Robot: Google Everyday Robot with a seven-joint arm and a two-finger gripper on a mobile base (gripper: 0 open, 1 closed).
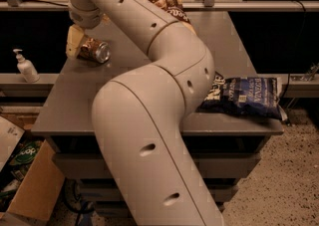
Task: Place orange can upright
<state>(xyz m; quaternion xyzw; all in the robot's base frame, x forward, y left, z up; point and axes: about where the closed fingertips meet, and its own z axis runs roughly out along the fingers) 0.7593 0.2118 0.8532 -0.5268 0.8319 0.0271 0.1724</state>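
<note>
The orange can (94, 51) lies on its side at the far left of the grey table (70, 105), with its silver top facing front right. My gripper (77, 42) is at the end of the arm that reaches from the front to the far left. It sits right at the can's rear end, low over the table. The wrist hides how it meets the can.
A brown chip bag (168, 4) lies at the table's back edge, partly behind the arm. A blue chip bag (249, 96) lies at the front right. A soap bottle (26, 65) stands on a ledge to the left. A cardboard box (30, 190) is on the floor at lower left.
</note>
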